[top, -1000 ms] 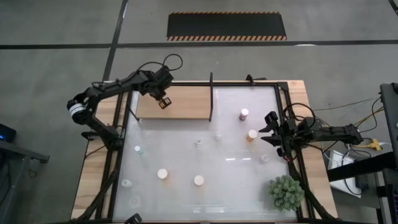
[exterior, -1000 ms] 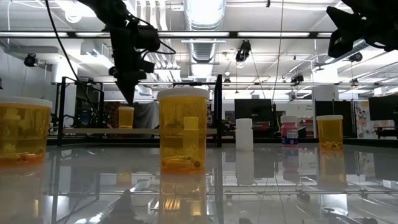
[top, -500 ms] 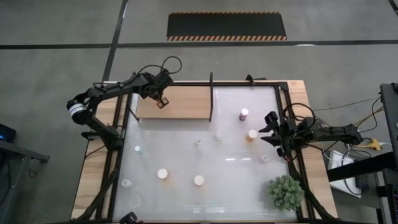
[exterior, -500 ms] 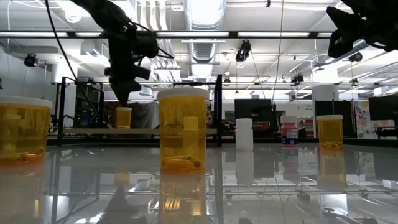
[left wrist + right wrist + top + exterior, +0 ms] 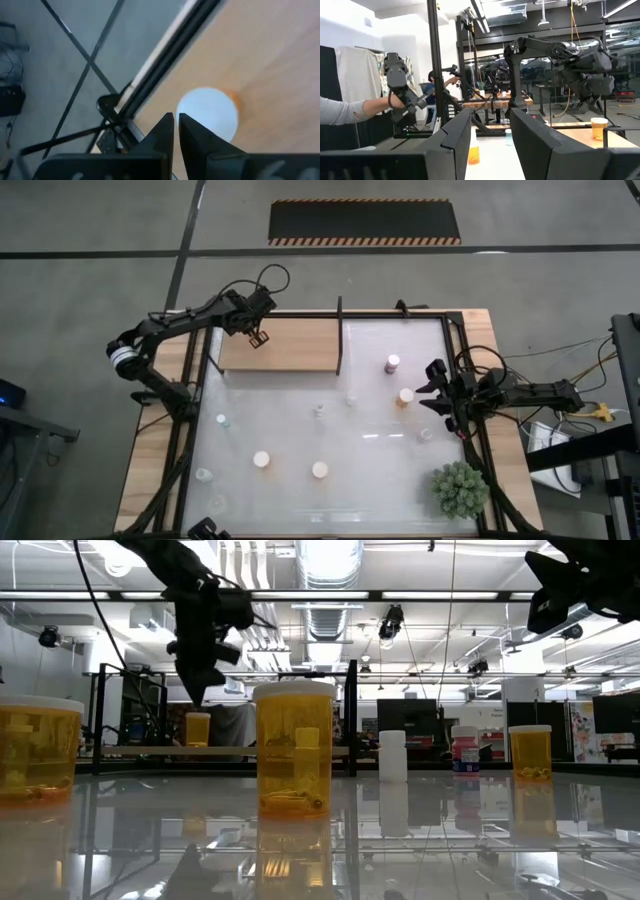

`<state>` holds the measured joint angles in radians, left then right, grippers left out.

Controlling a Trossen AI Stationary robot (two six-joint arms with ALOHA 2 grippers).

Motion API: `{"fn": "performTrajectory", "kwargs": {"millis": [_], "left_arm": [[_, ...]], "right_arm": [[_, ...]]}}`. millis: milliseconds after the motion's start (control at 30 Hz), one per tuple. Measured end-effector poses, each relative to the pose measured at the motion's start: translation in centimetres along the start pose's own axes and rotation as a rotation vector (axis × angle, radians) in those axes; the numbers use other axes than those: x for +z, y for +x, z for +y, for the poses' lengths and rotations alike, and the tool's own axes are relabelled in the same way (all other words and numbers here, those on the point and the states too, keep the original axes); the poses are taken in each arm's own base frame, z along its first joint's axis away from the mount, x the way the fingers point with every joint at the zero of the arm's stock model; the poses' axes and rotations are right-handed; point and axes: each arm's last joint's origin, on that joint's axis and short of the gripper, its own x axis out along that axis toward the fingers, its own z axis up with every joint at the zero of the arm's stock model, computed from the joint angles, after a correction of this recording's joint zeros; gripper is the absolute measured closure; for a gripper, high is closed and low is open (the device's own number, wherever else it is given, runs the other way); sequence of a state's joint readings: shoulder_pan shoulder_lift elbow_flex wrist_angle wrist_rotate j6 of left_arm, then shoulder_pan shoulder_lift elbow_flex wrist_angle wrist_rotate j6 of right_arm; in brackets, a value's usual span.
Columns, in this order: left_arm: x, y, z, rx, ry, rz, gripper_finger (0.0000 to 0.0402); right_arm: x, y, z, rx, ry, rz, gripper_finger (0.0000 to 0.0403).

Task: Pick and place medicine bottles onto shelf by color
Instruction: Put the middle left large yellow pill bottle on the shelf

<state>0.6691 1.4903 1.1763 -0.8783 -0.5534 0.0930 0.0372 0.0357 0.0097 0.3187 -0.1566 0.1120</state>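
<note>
The left gripper (image 5: 257, 338) hung over the shelf (image 5: 300, 352), near its far-left corner, jaws pinched together on nothing. Directly below the jaws in the left wrist view sat an orange bottle (image 5: 208, 113), white cap up, standing on the wood close to the black frame rail. My guess is it was parked in that corner on purpose, to start the orange group at one end and leave the rest of the board for the other colors.

The right gripper (image 5: 437, 402) waited at the right edge of the table, jaws spread apart with nothing between them. Well below those jaws stood another orange bottle (image 5: 405, 396), and a bit farther out a maroon bottle (image 5: 392, 363) — but that arm was idle, raised high and pointing level.

Two more white-capped bottles (image 5: 261, 460) stood well away from either set of jaws toward the near side of the table — plenty left to sort. A spiky green plant (image 5: 459, 488) sat in the near-right corner, out of the way.
</note>
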Motion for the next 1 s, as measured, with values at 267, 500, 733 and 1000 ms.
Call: {"fn": "performTrajectory", "kwargs": {"millis": [267, 500, 733, 1000], "left_arm": [[0.1, -0.2, -0.4, -0.151, -0.013, -0.029, 0.0391], [-0.2, 1.0, -0.9, -0.099, 0.008, 0.025, 0.0391], [-0.3, 1.4, -0.6, -0.025, 0.014, 0.045, 0.0391], [-0.3, -0.8, -0.2, -0.03, 0.002, 0.001, 0.0391]], "right_arm": [[0.0, 0.0, 0.0, -0.001, 0.0, 0.0, 0.0275], [0.0, 0.0, 0.0, -0.001, -0.005, 0.001, 0.0275], [0.0, 0.0, 0.0, -0.001, -0.006, 0.0, 0.0275], [-0.1, 0.0, 0.0, -0.001, -0.006, 0.007, 0.0275]]}}
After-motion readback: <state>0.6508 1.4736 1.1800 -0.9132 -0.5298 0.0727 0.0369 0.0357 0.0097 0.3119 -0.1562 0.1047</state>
